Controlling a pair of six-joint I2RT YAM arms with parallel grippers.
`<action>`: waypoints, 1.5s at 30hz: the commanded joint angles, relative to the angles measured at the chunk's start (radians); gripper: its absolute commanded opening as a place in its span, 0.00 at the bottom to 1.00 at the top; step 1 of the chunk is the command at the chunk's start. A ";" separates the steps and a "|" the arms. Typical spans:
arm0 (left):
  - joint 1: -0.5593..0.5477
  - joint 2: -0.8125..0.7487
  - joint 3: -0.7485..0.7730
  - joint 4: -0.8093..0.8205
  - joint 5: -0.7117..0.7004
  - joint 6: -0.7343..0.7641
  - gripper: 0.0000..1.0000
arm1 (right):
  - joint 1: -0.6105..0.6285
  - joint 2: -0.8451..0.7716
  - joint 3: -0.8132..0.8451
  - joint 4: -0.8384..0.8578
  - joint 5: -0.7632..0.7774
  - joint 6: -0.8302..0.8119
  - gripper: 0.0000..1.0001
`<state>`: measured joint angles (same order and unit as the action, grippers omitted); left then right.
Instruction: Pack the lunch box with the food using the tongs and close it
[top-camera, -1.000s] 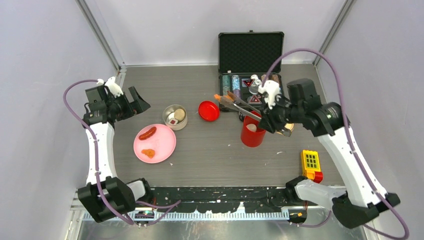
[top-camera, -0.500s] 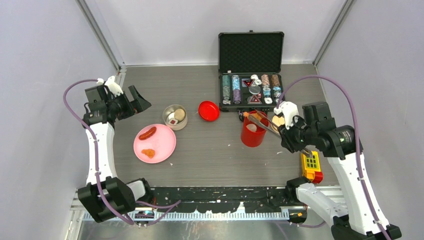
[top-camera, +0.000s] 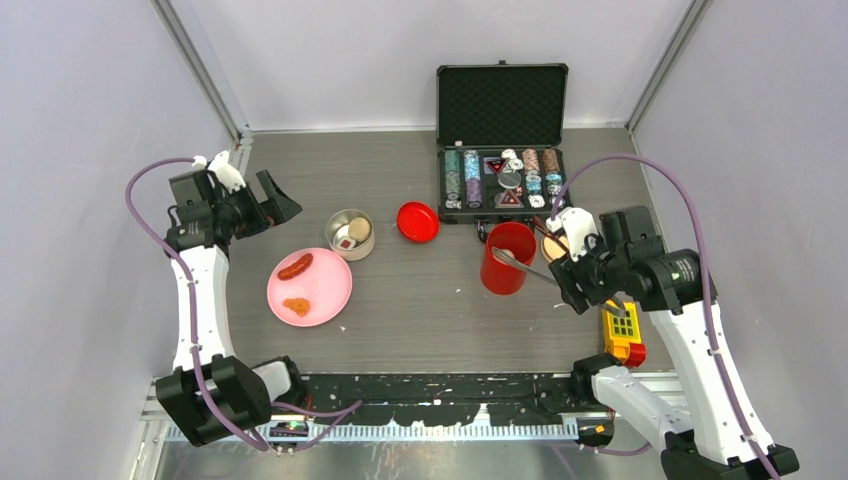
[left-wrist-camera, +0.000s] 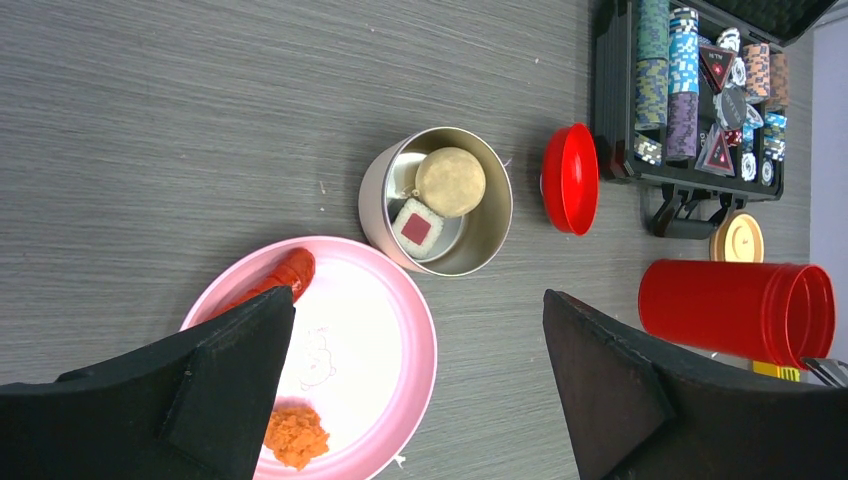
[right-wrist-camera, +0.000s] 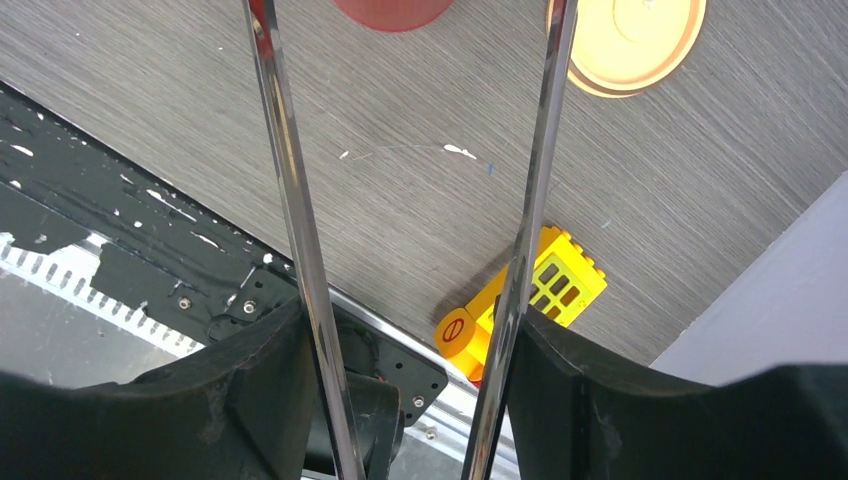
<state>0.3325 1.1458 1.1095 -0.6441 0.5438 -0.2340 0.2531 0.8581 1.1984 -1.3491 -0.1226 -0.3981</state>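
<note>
The red canister (top-camera: 507, 259) stands open, its red lid (top-camera: 417, 221) lying to the left. My right gripper (top-camera: 575, 280) is opening with the tongs (top-camera: 525, 266), whose tips reach the canister's rim. In the right wrist view both tong arms (right-wrist-camera: 290, 200) run spread apart, each against a finger. The steel bowl (left-wrist-camera: 490, 215) holds a white cube (left-wrist-camera: 416, 226) and a pale lump (left-wrist-camera: 450, 181). Its beige disc lid (top-camera: 553, 245) lies right of the canister. A red sausage (left-wrist-camera: 285, 275) and an orange nugget (left-wrist-camera: 296, 437) sit on the pink plate (left-wrist-camera: 370, 330). My left gripper (left-wrist-camera: 419, 293) hovers open above the plate's edge.
An open black case of poker chips (top-camera: 503, 150) stands at the back, just behind the canister. A yellow and red block toy (top-camera: 622, 330) lies near the front right edge, below my right gripper. Grey walls close in both sides.
My right arm has drawn back from over the canister toward the near right, taking the tongs along. The tong arms now stand wider apart. The left arm has not moved.
</note>
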 joint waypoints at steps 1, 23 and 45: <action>0.004 -0.026 0.005 0.040 0.017 -0.011 0.97 | -0.004 0.014 0.045 0.046 -0.001 -0.001 0.66; 0.006 -0.017 0.003 0.027 -0.010 -0.010 0.97 | 0.364 0.522 0.402 0.349 -0.086 0.079 0.61; 0.088 0.010 -0.003 0.041 -0.010 -0.056 0.98 | 0.763 1.090 0.651 0.539 -0.205 0.167 0.55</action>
<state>0.4061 1.1545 1.1095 -0.6411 0.5182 -0.2779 0.9756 1.8977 1.7813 -0.8677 -0.2836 -0.2577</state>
